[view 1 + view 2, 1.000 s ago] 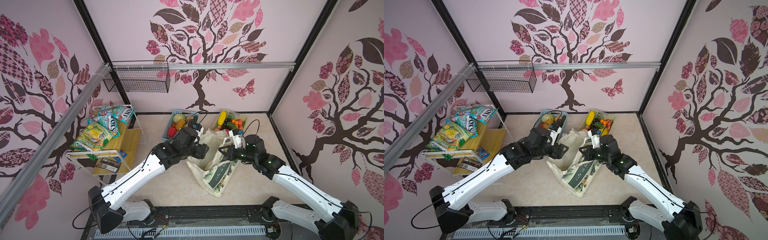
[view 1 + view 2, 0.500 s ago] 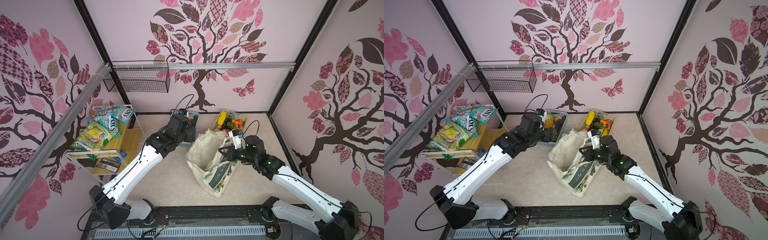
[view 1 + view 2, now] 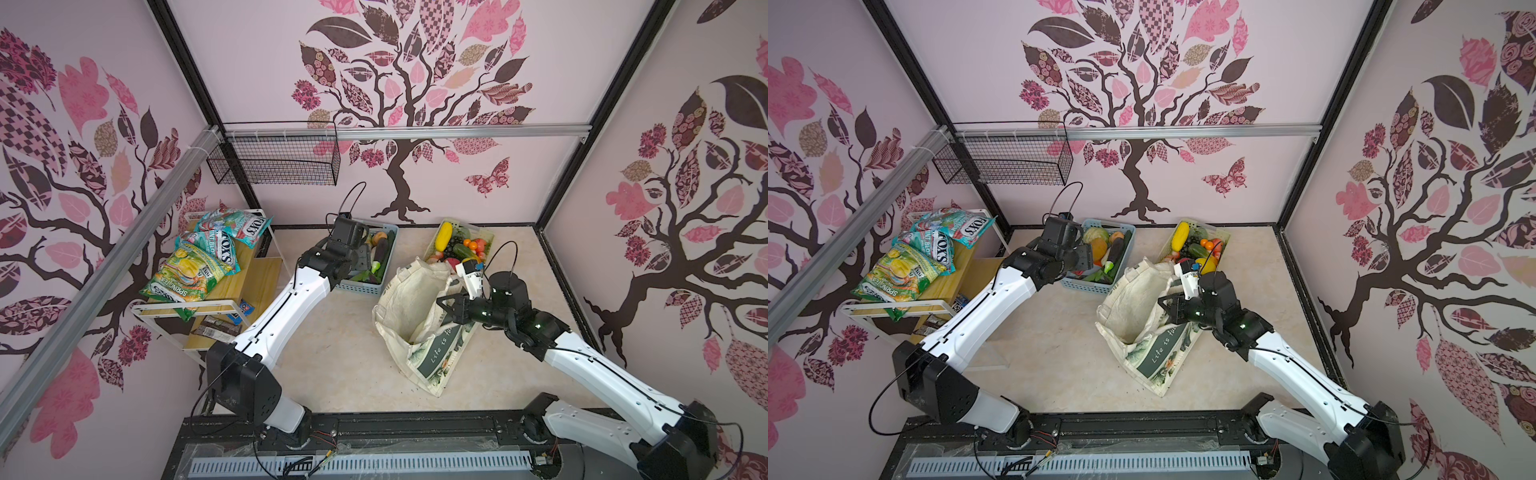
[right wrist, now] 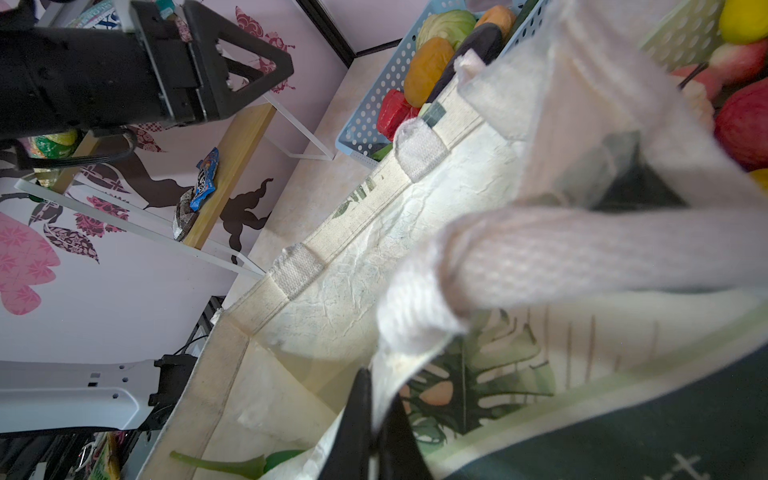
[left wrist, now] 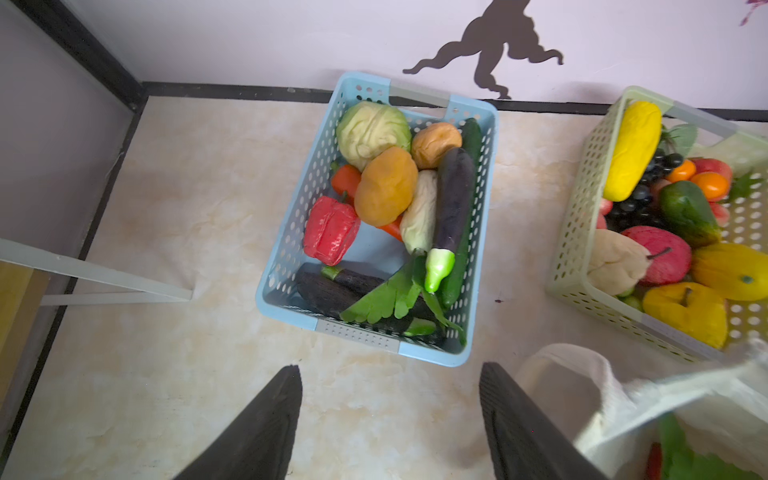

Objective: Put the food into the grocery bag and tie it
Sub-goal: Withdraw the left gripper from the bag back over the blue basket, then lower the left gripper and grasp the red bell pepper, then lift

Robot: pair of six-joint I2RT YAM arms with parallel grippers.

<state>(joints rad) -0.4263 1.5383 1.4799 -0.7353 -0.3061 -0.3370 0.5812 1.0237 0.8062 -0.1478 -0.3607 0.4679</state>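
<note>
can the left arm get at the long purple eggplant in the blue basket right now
Probably yes: the left gripper is open, empty and aimed at the blue basket, where the long purple eggplant lies on top, uncovered.

left tool jaws apart, arm extended | right tool seemingly pinched shut, elbow bent

At centre frame we see the grocery bag lying on the worktop, its mouth gaping toward the upper left. The right claw pinches the bag's right rim. Up and left, the left claw hangs over the blue basket, beside an eggplant and a cabbage. The green basket of fruit sits just above the bag. Snack packets crowd the shelf at left.
</note>
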